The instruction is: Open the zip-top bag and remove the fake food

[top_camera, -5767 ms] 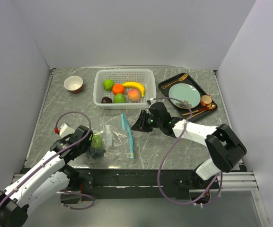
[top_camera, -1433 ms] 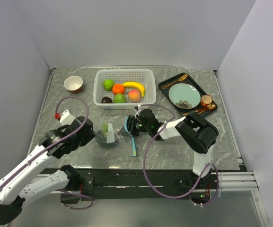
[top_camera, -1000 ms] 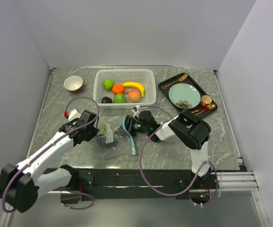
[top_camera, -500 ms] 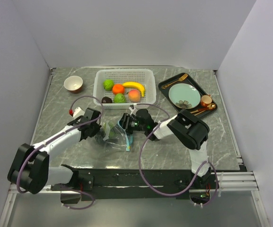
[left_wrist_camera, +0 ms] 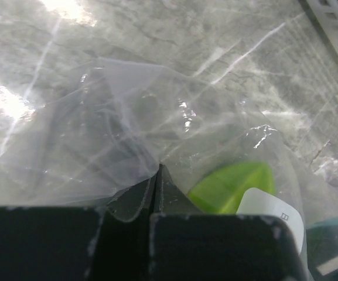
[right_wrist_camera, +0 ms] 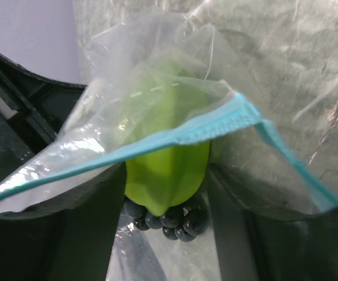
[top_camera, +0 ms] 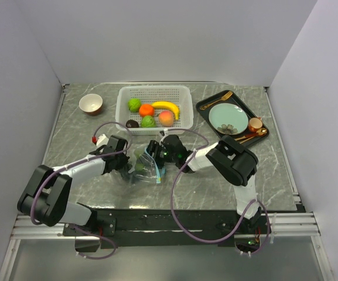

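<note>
Clear plastic fills both wrist views. The zip-top bag (top_camera: 144, 171) sits on the marble table (top_camera: 75, 129), just on the near side of the white basket (top_camera: 122, 120) and towards its left half, bunched up between the two arms. The left gripper (left_wrist_camera: 157, 175) has its jaws pressed together on a fold of the bag's film (only a hairline seam shows between them). The right gripper (right_wrist_camera: 167, 193) meets the bag from the side nearer the basket's middle. Its fingers (right_wrist_camera: 286, 257) stand apart, and the teal zip strip (right_wrist_camera: 174, 136) runs across in front of them. Inside the bag, a green fruit (right_wrist_camera: 166, 170) sits against dark grapes (right_wrist_camera: 171, 218). More fake food (top_camera: 157, 111) lies in the basket: orange, banana, peach, two green pieces and a dark one.
</note>
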`<state>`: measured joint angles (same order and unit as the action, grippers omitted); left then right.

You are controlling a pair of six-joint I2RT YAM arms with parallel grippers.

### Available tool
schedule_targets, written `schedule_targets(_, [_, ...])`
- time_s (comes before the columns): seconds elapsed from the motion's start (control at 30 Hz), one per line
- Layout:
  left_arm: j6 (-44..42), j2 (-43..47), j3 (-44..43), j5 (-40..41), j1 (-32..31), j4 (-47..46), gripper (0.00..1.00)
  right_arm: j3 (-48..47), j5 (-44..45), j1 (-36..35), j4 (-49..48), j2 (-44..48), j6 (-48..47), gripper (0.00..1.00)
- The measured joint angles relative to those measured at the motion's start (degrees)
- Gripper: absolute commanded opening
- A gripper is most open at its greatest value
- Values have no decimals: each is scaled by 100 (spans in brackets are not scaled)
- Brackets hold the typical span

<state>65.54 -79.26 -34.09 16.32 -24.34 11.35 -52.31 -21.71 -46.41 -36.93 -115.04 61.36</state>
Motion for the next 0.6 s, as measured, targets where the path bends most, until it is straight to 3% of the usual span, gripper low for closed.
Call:
schedule_targets(0.23, [-125, -81, 20, -227, 0, -258, 1, -111, 166, -83, 111, 2, -122, 76])
schedule_targets(0.6, [-339, -190, 70, -577, 0, -673, 1, -348, 376, -157, 363, -35, -208, 73])
